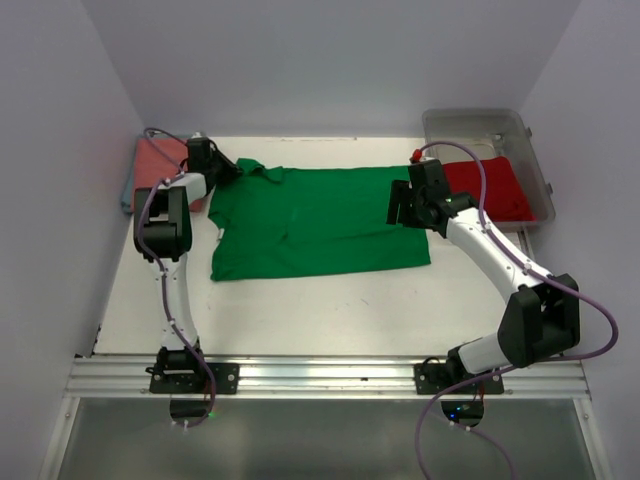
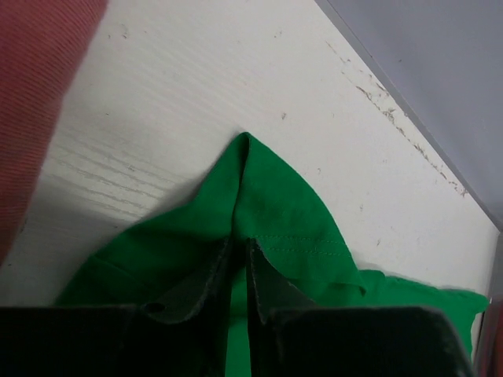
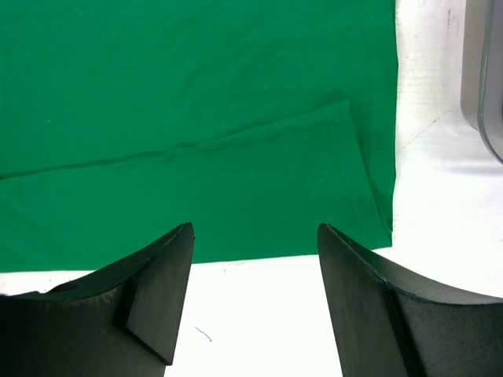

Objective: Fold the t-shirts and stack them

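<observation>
The bright green collared t-shirt point(image 1: 310, 220) lies spread flat mid-table, collar to the left. My left gripper point(image 1: 222, 172) is at its far left corner. In the left wrist view it point(image 2: 242, 245) is shut on a pinched ridge of the green cloth point(image 2: 275, 204). My right gripper point(image 1: 402, 205) hovers at the shirt's right end. In the right wrist view it point(image 3: 255, 236) is open and empty over the green shirt, near its edge point(image 3: 196, 118). The salmon-pink shirt point(image 1: 160, 160) lies at the far left, also in the left wrist view point(image 2: 39, 102). The red shirt point(image 1: 490, 185) lies in a bin.
A clear grey plastic bin point(image 1: 535, 150) stands at the far right and holds the red shirt; its corner shows in the right wrist view point(image 3: 483, 78). White walls enclose the table on three sides. A metal rail point(image 1: 330, 375) runs along the near edge.
</observation>
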